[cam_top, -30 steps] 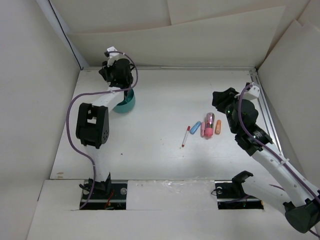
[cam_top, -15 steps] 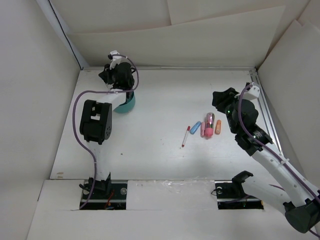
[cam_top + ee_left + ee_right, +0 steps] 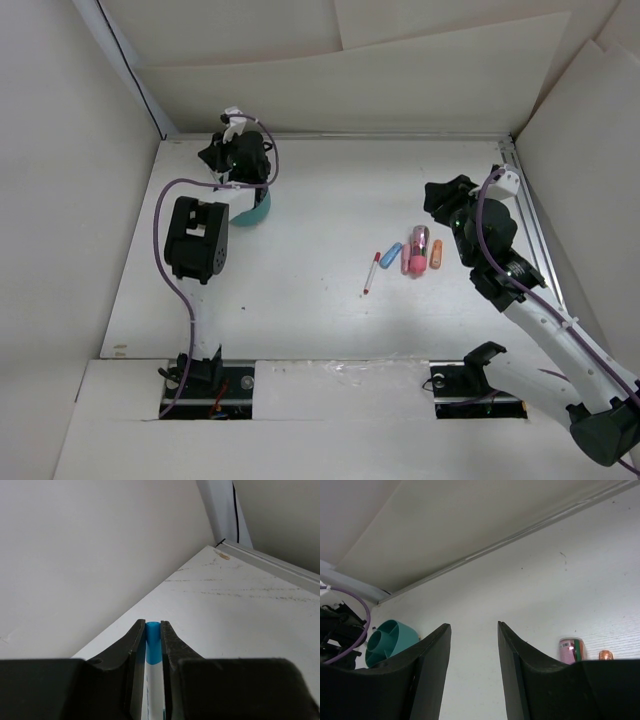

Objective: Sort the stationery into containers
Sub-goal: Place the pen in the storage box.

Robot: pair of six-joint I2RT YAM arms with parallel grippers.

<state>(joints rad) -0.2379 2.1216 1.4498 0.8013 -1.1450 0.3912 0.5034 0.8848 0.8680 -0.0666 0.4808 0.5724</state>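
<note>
Clenching a blue-capped pen (image 3: 153, 645), left gripper (image 3: 153, 626) hangs by far-left teal cup (image 3: 254, 208), likely to drop it in; right gripper (image 3: 473, 627) parted, idle.

White table (image 3: 330, 190) carries teal cup (image 3: 256, 208), pen (image 3: 371, 273), markers (image 3: 419, 249)

Left arm (image 3: 195, 240) and right arm (image 3: 545, 320): white tubular links, bulky black joint housings, black clamp bases (image 3: 205, 378) on dark mounting plates. One purple cable (image 3: 368, 621) loops loosely along each arm, with a white fitting near each wrist. Left gripper (image 3: 153, 630) and right gripper (image 3: 474, 627): fingers matte black, smooth-faced, tapering to rounded tips.
</note>
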